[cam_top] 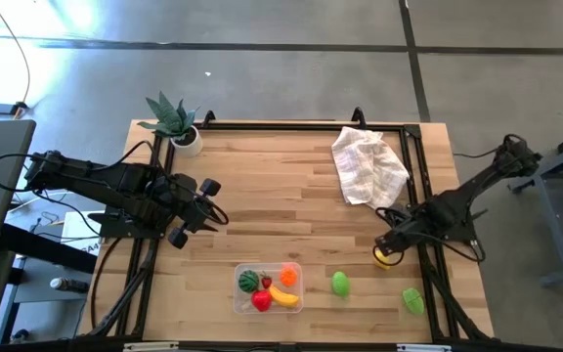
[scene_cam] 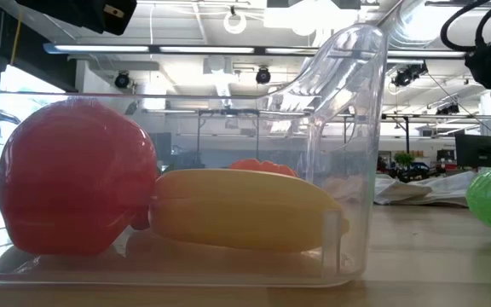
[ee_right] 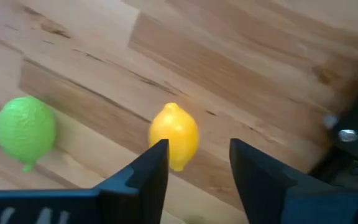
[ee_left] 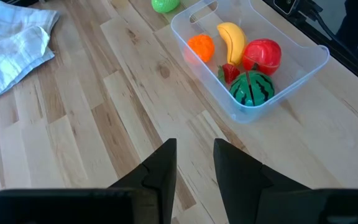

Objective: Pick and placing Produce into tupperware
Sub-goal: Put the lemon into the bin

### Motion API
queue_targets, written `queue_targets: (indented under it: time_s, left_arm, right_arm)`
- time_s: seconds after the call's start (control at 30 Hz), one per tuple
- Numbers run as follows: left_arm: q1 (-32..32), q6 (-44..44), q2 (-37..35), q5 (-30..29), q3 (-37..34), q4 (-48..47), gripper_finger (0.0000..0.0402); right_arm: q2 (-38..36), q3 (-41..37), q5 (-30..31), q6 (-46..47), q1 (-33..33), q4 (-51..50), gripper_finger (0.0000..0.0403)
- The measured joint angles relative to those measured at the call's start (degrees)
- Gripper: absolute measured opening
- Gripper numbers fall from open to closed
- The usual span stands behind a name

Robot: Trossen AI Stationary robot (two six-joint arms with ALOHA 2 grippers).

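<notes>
1. Yellow plastic is what matters now: the lemon (ee_right: 174,136) lies on the bare wood close to the table's right edge, toward the front, with the right gripper (ee_right: 194,163) poised right over it.
2. Through the right wrist camera the fingers stand parted with nothing between them, and the lemon sits just ahead of the gap, a little toward one finger; I cannot tell whether either finger touches it.
3. Its long axis, nub to nub, runs roughly along the gap between the fingers, so closing would squeeze it across its narrow middle, which looks like the better hold.
4. A round green fruit (cam_top: 340,284) rests near the front edge between lemon and container, and a second green piece (cam_top: 413,299) lies by the front-right corner.
5. At the middle of the front edge, the tupperware (cam_top: 296,289) already holds a banana (ee_left: 231,38), a red fruit (ee_left: 263,55), an orange piece (ee_left: 201,46) and a striped melon (ee_left: 252,88).
6. Well off by the left edge, the left gripper (ee_left: 195,167) waits, fingers slightly apart and empty, so the right arm is plainly the nearer one.
7. A checked cloth (cam_top: 368,164) lies toward the back-right corner and a potted plant (cam_top: 176,122) at the back-left corner.
</notes>
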Motion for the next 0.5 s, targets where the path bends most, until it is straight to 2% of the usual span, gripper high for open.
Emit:
queue_targets:
  time_s: [0.27,0.5]
  left_arm:
    - [-0.01,0.02,0.00,-0.01,0.00,0.00,0.0095]
    - [-0.02,0.02,0.00,-0.02,0.00,0.00,0.0095]
  right_arm:
    - [7.52,0.00,-0.10,-1.04,0.96,4.48,0.0174]
    - [14.24,0.00,-2.60,-1.85,1.11,7.45,0.0174]
